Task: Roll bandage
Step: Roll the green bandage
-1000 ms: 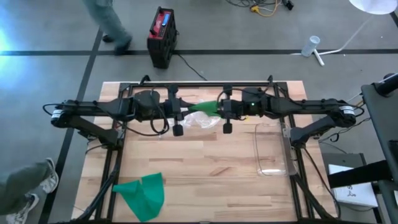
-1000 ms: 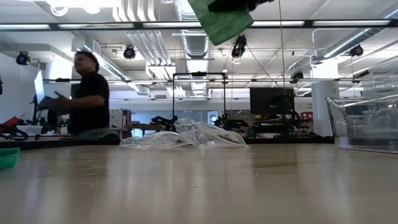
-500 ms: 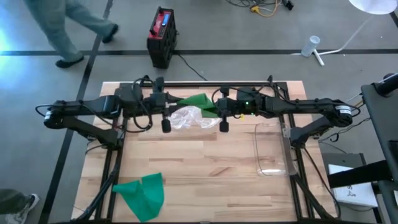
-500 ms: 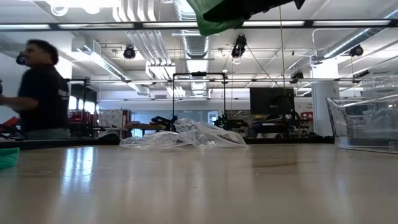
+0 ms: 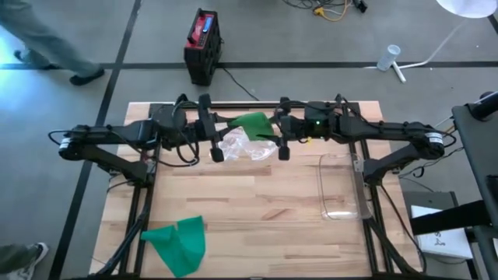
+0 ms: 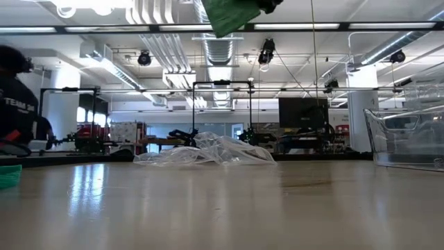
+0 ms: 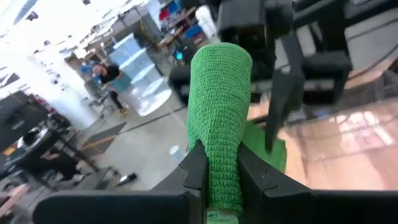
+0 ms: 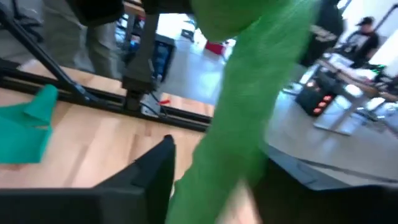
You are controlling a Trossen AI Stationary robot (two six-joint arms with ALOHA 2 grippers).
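Observation:
A green bandage (image 5: 250,123) hangs high over the table's far middle, between my two grippers. In the left wrist view it is a rolled cylinder (image 7: 219,106) with my left gripper (image 7: 221,180) shut on its near end. My left gripper (image 5: 224,129) comes in level from the table's left. My right gripper (image 5: 275,134) faces it from the right. In the right wrist view the right gripper (image 8: 227,180) stands open, and the bandage's loose strip (image 8: 249,106) runs between its fingers. The low view shows the strip's lower end (image 6: 225,14) at the top edge. My left gripper pinches the near end of the bandage roll (image 7: 219,163) between its two fingers. The fingers come in level from the table's left and lie along the roll, which sticks out past them, lifted clear of the table. My right gripper: I cannot tell whether its fingers (image 8: 155,168) touch the strip.
A crumpled clear plastic bag (image 5: 245,148) lies on the table under the bandage. A second green bandage (image 5: 179,243) lies loose at the near left corner. A clear open box (image 5: 341,187) stands at the right. A person's legs (image 5: 47,47) are on the floor beyond the table's far left.
My left gripper has drawn toward the table's left edge, come partly back and rolled about its own line with the bandage end. My right gripper has drawn slightly toward the far edge. The hanging green part now sits higher in the low view. The person has walked leftward.

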